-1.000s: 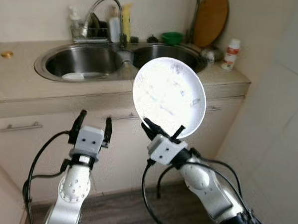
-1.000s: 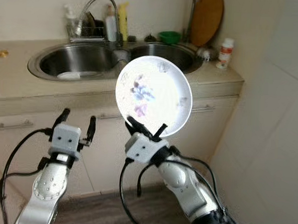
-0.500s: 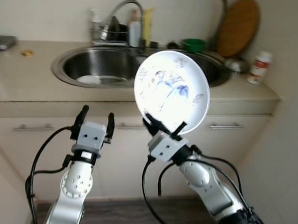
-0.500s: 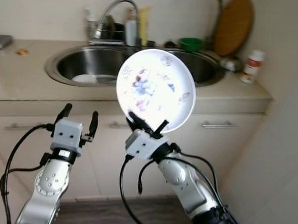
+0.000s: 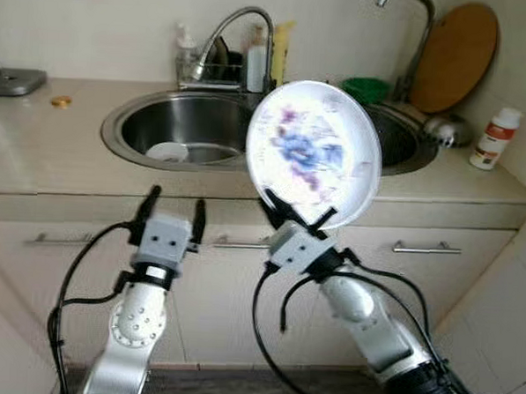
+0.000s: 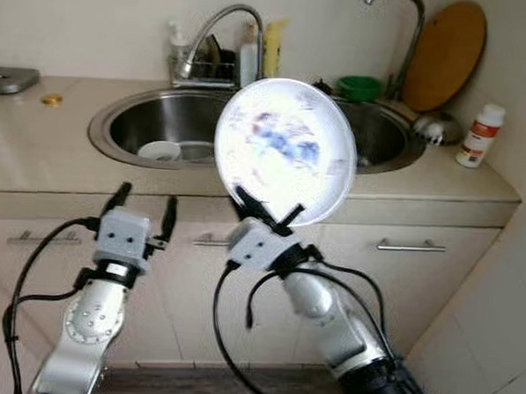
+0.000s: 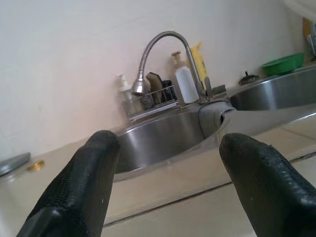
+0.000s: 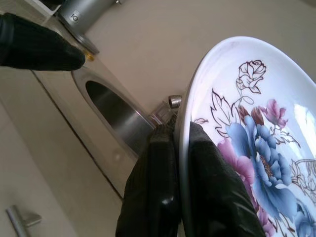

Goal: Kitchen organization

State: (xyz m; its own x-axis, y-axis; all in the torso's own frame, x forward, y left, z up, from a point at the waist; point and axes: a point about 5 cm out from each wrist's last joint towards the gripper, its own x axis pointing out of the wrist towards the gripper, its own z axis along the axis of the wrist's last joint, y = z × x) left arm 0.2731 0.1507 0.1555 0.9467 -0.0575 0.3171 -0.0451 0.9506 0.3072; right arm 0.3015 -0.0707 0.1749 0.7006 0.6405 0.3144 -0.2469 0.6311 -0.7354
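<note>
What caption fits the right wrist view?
Right claw clamps the rim of a floral plate near the steel sink.

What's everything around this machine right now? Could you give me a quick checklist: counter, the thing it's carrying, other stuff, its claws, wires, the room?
Surface: beige counter with a steel double sink.
Job's things: floral plate held on edge, in front of the sink.
Clutter: small white dish in the left basin; green bowl, wooden board, pill bottle, soap bottles by the faucet.
Claws: right claw pinches the plate's lower rim; left claw open, holding nothing.
Cables: black cables loop along both arms.
Surroundings: cabinet doors with metal handles below; white wall.
</note>
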